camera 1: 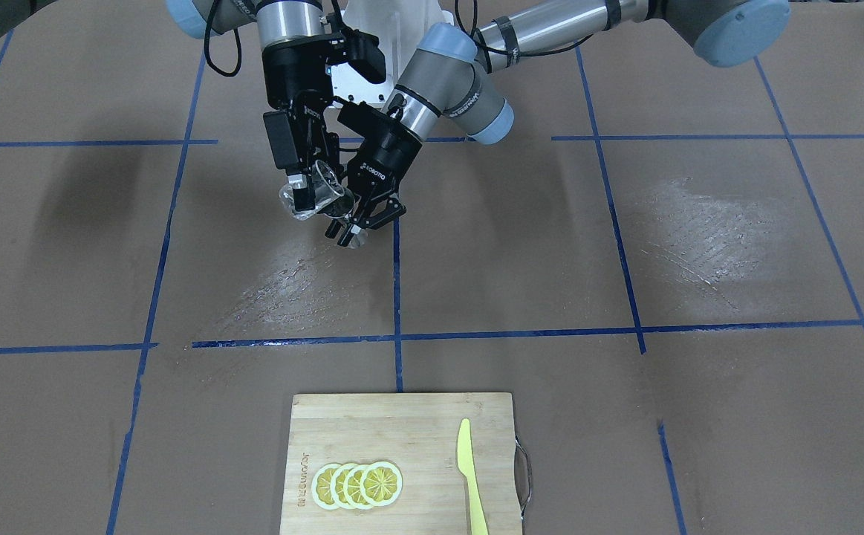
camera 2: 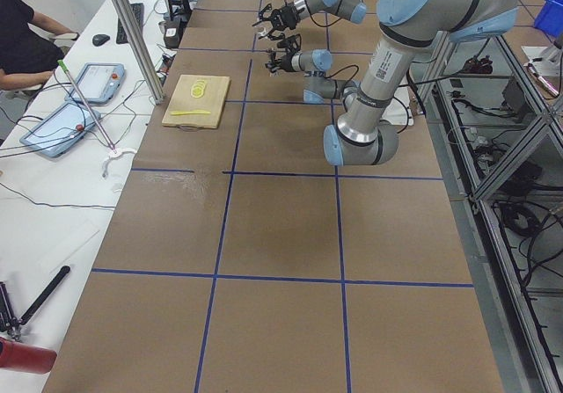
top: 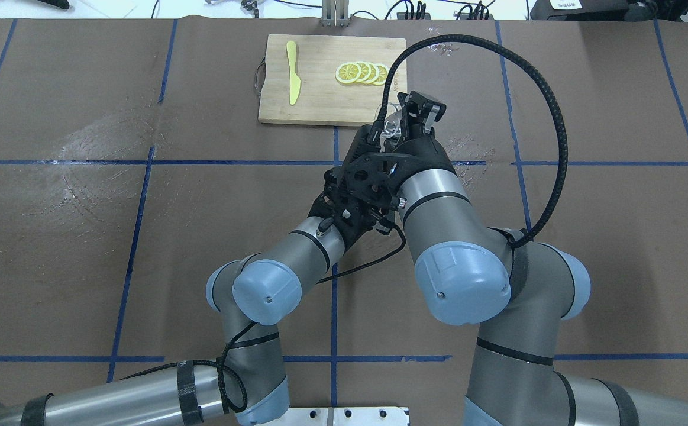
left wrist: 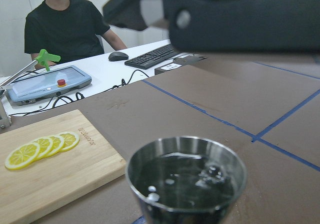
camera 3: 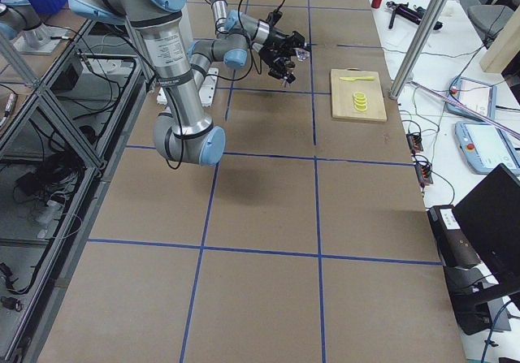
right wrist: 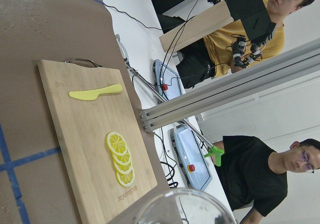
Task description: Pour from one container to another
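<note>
While right gripper (camera 1: 313, 195) pours from its clamped clear glass cup (camera 1: 327, 192) into the grey steel hourglass jigger (left wrist: 186, 179) clamped by left gripper (camera 1: 354, 226), levelling the cup likely comes next.

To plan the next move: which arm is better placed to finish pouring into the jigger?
The right arm. The right gripper holds the glass cup tilted just above the jigger, which the left gripper holds below it. Liquid already shows in the jigger.

on the brown worktop (top: 83, 236), the right gripper (top: 397, 121) clasps a clear glass cup (top: 388, 125), seen just by the 5 o'clock corner of a cutting board (top: 320, 100) at 12 o'clock. on the board a yellow knife (top: 292, 71) lies toward 9 o'clock and lemon slices (top: 362, 73) toward 2 o'clock.
</note>
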Available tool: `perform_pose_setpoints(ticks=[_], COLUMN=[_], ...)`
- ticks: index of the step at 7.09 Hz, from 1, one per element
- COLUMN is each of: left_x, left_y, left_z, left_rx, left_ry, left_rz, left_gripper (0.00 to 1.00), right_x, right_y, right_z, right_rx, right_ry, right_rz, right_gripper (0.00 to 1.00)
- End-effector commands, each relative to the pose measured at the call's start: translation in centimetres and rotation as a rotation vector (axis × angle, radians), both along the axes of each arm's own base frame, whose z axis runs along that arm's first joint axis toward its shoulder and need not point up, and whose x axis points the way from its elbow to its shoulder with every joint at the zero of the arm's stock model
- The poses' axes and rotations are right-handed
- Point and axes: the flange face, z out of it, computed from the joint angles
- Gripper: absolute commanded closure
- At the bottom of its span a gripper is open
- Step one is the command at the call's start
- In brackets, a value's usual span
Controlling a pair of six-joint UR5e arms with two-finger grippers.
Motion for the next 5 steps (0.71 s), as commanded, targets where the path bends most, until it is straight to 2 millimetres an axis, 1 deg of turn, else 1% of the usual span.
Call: perform_pose_setpoints(ticks=[1, 3, 4, 5], left_x=[-0.3, -0.8, -1.3, -2.1], left_y=[-0.1, -0.6, -1.4, -2.2], left_z=[-0.2, -0.2, -0.3, 0.0], left_rx=[0.004, 0.006, 0.008, 0.015], left_ry=[0.018, 0.024, 0.025, 0.038], left_rz=[-0.002, -0.010, -0.010, -0.010], left_gripper=[1.00, 1.00, 1.00, 1.00], right_x=[0.8, 1.6, 1.7, 2.2], right_y=[-0.1, 0.1, 0.1, 0.3], right_z=[-0.1, 1.4, 1.5, 2.0], right_rx=[-0.024, -0.061, -0.073, -0.105], right_ry=[-0.074, -0.131, -0.157, -0.231], right_rz=[0.022, 0.044, 0.052, 0.074], right_gripper=[1.00, 1.00, 1.00, 1.00])
